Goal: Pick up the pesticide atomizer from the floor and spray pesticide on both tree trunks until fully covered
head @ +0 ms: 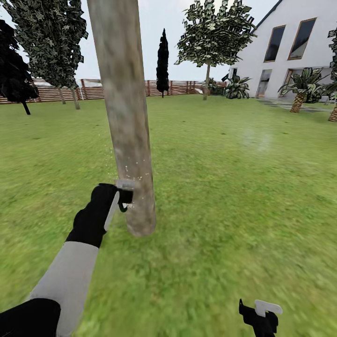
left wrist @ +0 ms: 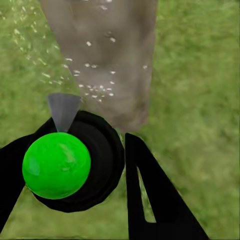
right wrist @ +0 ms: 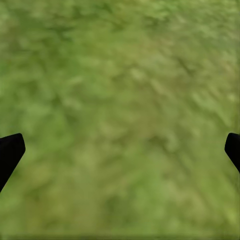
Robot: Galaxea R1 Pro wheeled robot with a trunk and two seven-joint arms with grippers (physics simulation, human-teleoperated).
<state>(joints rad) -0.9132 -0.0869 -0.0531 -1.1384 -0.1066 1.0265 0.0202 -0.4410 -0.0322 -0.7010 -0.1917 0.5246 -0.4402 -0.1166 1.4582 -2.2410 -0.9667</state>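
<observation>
A thick pale grey-beige tree trunk (head: 124, 117) rises from the grass right in front of me. My left gripper (head: 119, 199) is shut on the pesticide atomizer (head: 125, 191) and holds it close against the trunk's lower part. In the left wrist view the atomizer (left wrist: 65, 160) looks black with a round green face, and sits between the black fingers (left wrist: 150, 200). Its grey nozzle points at the trunk (left wrist: 102, 55), which carries white spray specks. My right gripper (head: 262, 313) hangs low at the right, open over bare grass (right wrist: 120, 100).
Another pale-trunked tree (head: 206, 82) stands far back, right of centre, near the white house (head: 290, 51). A brown slat fence (head: 93, 91) closes the lawn's far side. Thin black trees (head: 163, 61) and short palms (head: 299, 93) stand at the edges. Open lawn lies to the right.
</observation>
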